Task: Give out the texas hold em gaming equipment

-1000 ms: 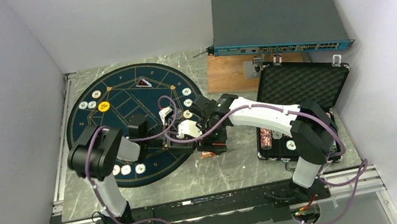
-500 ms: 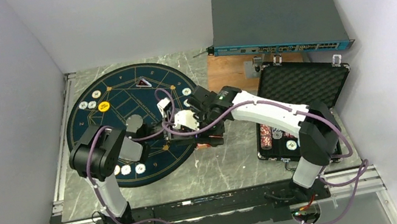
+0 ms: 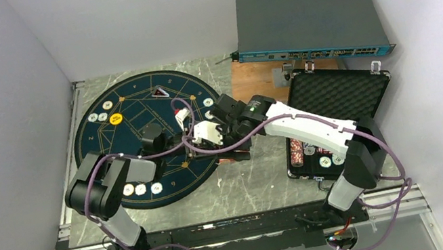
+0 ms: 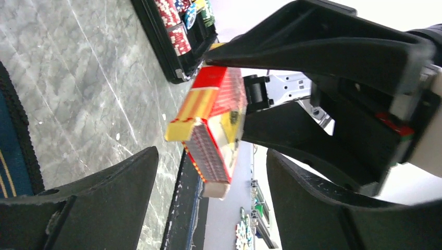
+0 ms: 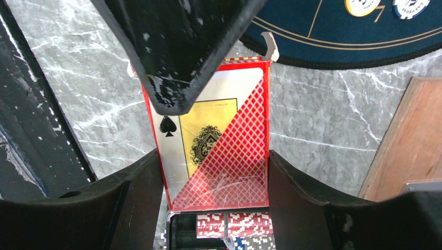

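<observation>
Red-backed card deck (image 5: pixel 213 140) clamped in right claw (image 5: pixel 212 177) above the counter (image 5: pixel 323 120), just off the mat (image 3: pixel 134 113), left claw (image 4: pixel 208 166) spread wide around it: judged a handover; next, close left squarely before releasing right.

The grey marble-patterned table (image 3: pixel 243 186) carries a round navy mat (image 3: pixel 131 96). Just right of the mat, toward the rear, lies a wooden board (image 3: pixel 256 81). Farther right of the mat stands an open black foam-lined case (image 3: pixel 337 94). A flat grey unit (image 3: pixel 307 20) sits rear-right of the mat.
</observation>
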### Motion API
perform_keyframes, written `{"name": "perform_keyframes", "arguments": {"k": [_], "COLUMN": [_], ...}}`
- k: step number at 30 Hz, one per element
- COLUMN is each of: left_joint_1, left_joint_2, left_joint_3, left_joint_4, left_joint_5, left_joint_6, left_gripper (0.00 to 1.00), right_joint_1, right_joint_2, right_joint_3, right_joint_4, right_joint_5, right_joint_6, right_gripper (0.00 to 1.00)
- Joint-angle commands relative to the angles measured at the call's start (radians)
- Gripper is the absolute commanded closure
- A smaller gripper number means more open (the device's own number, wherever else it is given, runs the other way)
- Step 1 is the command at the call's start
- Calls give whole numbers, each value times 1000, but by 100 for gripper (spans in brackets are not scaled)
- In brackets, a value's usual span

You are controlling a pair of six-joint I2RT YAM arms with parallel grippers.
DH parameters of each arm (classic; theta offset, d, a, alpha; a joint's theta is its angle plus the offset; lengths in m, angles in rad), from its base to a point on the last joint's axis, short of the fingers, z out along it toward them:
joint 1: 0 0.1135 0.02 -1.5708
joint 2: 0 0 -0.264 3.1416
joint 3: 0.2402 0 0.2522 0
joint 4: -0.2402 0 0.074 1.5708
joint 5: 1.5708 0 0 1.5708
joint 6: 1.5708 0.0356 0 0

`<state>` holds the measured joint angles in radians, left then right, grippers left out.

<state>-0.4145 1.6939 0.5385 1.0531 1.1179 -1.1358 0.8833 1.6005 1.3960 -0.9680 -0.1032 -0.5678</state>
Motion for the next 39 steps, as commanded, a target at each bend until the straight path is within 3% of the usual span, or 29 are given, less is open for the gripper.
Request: {"name": "perform_keyframes", "arguments": {"k": [1, 3, 6, 10, 11, 14, 15, 16, 23, 30, 35, 39], "left_joint_1": [-51, -71, -80, -85, -86, -84, -83, -83, -82, -96, -105, -112], "left_joint_2": [-4, 64, 179, 202, 194, 165, 159, 152, 120, 46, 24, 32], "left_joint_3": [31, 37, 53, 74, 74, 69, 66, 61, 64, 46, 52, 54], "left_joint_4": [-51, 147, 537, 613, 613, 613, 613, 613, 615, 613, 614, 615], "left_joint_5": [-29, -17, -9, -8, -8, -10, -12, -14, -31, -18, -21, -28], "left_joint_6": [64, -86, -340, -417, -419, -419, -417, -416, -421, -392, -398, -408], "left_gripper": [20, 22, 42, 70, 77, 98, 100, 100, 100, 100, 100, 100], "right_joint_1": [26, 29, 30, 15, 6, -37, -65, -96, -291, -439, -464, -466], "right_joint_2": [-57, -54, -53, -101, -127, -171, -184, -199, -288, -282, -301, -304], "right_joint_3": [49, 64, 78, 40, 23, 18, 22, 25, 47, -118, -231, -301], "right_joint_4": [43, 49, 46, 81, 98, 85, 75, 55, 34, 178, 302, 469], "right_joint_5": [35, 35, 27, 24, 10, -59, -95, -151, -455, -707, -826, -942], "right_joint_6": [-2, -1, 4, 19, 28, 74, 97, 112, 289, 510, 621, 766], "right_gripper": [97, 96, 95, 89, 78, 25, 9, 1, 0, 0, 2, 9]}}
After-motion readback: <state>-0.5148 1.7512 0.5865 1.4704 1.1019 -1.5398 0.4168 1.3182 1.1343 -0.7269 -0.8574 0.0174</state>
